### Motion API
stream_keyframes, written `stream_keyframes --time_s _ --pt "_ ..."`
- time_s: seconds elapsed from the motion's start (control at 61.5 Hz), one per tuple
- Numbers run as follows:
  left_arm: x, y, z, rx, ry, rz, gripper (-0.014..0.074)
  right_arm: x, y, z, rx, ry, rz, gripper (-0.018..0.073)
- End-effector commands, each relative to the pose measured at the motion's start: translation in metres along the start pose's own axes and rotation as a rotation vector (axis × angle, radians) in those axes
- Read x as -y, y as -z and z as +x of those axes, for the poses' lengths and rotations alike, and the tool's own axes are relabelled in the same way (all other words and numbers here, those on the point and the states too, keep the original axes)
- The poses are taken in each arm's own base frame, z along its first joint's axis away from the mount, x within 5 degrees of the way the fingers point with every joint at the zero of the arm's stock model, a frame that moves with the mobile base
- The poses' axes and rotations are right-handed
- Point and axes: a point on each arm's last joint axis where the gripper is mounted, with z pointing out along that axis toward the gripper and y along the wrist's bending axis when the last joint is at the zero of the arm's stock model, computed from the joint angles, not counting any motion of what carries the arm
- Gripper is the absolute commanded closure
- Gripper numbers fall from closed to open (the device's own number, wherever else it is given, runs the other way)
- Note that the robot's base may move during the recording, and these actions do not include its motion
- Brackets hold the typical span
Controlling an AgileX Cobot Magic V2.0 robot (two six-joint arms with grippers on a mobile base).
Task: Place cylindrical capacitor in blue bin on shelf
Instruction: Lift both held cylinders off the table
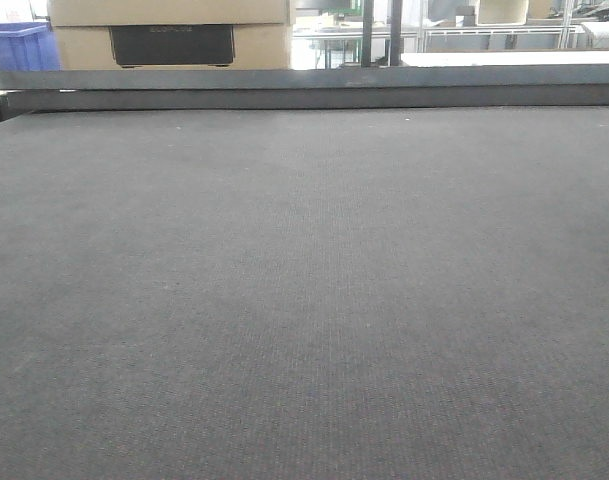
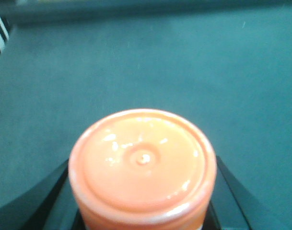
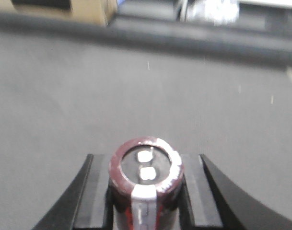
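Observation:
The cylindrical capacitor (image 3: 146, 177) is dark with a light grey stripe down its side and two pale terminals on its end. My right gripper (image 3: 146, 196) is shut on it, one black finger (image 3: 95, 201) pressed against each side, above the grey table top (image 3: 64, 105). My left gripper (image 2: 143, 203) is shut on a larger orange cylinder (image 2: 142, 163), whose round end fills the lower part of the left wrist view. Neither gripper shows in the front view. The shelf is out of view. A blue bin (image 1: 19, 45) stands far back left, beyond the table.
The dark table top (image 1: 304, 300) fills the front view up to a raised dark rail (image 1: 304, 88) at its far edge. Behind the rail are a cardboard box (image 1: 169, 35) and pale metal framework (image 1: 484, 35).

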Motion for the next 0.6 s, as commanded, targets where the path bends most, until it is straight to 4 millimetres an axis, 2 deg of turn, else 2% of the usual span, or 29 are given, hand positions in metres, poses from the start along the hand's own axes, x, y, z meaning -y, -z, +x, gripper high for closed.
stream_keyframes --time_s 0.0,0.163,0.586 --pt "0.001 0.015 0.0 0.059 0.006 0.011 0.0707 -0.001 0.014 -0.005 0.087 0.012 0.001 0.0721" --pt "0.001 0.019 0.0 0.074 0.006 0.01 0.0707 -0.001 0.025 -0.007 0.153 0.014 0.005 0.0721" --pt "0.001 0.019 -0.001 0.076 0.001 0.005 0.0707 -0.002 0.026 -0.009 0.167 0.005 -0.001 0.0721"
